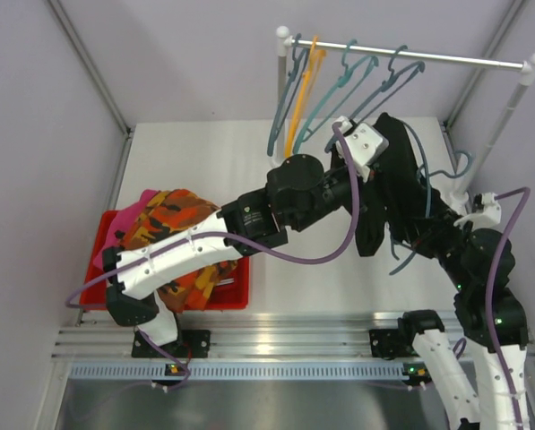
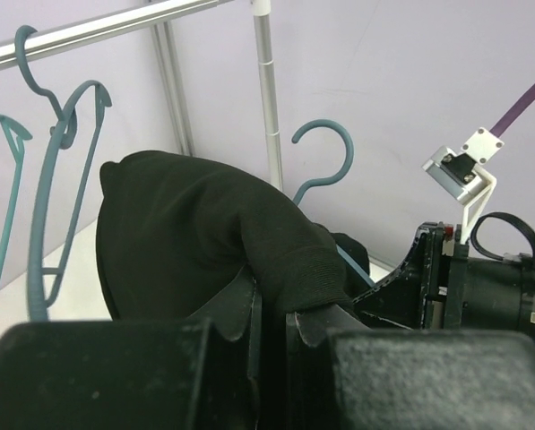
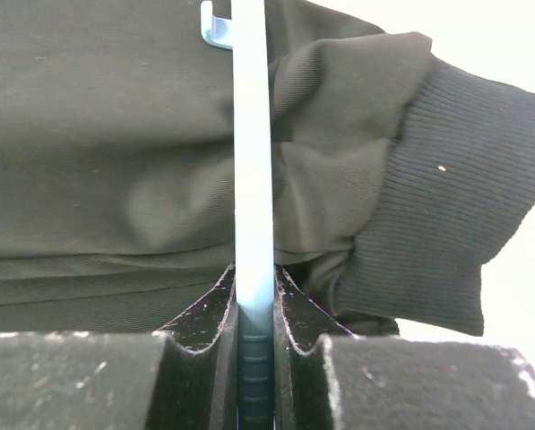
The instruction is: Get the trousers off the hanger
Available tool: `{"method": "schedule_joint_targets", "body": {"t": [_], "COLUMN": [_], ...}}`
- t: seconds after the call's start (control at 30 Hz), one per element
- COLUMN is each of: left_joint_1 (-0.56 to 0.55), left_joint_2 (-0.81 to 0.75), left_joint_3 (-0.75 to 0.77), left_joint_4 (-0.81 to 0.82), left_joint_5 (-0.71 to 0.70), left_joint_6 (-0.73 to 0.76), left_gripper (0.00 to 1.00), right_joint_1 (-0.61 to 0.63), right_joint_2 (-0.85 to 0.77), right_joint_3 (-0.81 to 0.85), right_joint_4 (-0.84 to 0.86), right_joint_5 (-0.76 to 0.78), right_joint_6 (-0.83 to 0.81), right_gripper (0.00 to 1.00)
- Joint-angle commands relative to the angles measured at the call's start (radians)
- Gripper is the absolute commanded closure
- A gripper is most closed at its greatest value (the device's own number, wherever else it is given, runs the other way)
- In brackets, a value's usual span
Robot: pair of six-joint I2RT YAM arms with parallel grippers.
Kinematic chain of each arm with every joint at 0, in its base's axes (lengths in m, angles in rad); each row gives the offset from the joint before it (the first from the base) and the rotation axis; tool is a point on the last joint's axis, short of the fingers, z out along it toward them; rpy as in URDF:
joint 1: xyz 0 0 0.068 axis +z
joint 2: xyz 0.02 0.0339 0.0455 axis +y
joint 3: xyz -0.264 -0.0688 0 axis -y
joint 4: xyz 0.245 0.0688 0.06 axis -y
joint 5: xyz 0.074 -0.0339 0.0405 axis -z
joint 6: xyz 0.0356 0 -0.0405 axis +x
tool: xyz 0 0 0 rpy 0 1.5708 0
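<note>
The plain black trousers (image 1: 382,193) hang bunched on a teal hanger (image 1: 465,164) held above the right side of the table. My left gripper (image 2: 271,309) is shut on a fold of the black trousers (image 2: 186,233), just below the hanger's hook (image 2: 325,148). In the right wrist view my right gripper (image 3: 254,309) is shut on the pale blue bar of the hanger (image 3: 253,161), with the trousers (image 3: 115,134) draped behind it and a ribbed cuff at the right. Both sets of jaws are hidden by cloth and arms in the top view.
A red bin (image 1: 97,288) at the left holds orange camouflage trousers (image 1: 173,219) and pink cloth. A white rail (image 1: 410,55) at the back carries several bare teal hangers and an orange hanger (image 1: 310,67). Grey walls close both sides.
</note>
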Motion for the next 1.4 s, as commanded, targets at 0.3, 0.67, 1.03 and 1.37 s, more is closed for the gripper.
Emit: {"method": "schedule_joint_targets", "body": {"t": [0.3, 0.67, 1.03, 1.37], "left_joint_1": [0.002, 0.002, 0.002, 0.002], "left_joint_2": [-0.164, -0.207, -0.261, -0.298], "left_joint_3": [0.199, 0.238, 0.23, 0.244], "left_joint_4": [0.208, 0.179, 0.176, 0.098], "left_joint_5": [0.014, 0.056, 0.016, 0.012], "left_joint_6": [-0.01, -0.007, 0.047, 0.063], "left_gripper": [1.0, 1.0, 1.0, 1.0], "right_joint_1": [0.006, 0.006, 0.006, 0.006], "right_joint_2": [0.071, 0.045, 0.088, 0.062], "right_joint_3": [-0.021, -0.113, -0.058, -0.05], "right_joint_4": [-0.087, -0.17, -0.313, -0.287], "right_joint_5": [0.064, 0.108, 0.286, 0.251], "right_joint_6": [0.029, 0.05, -0.075, -0.083], "right_gripper": [1.0, 1.0, 1.0, 1.0]}}
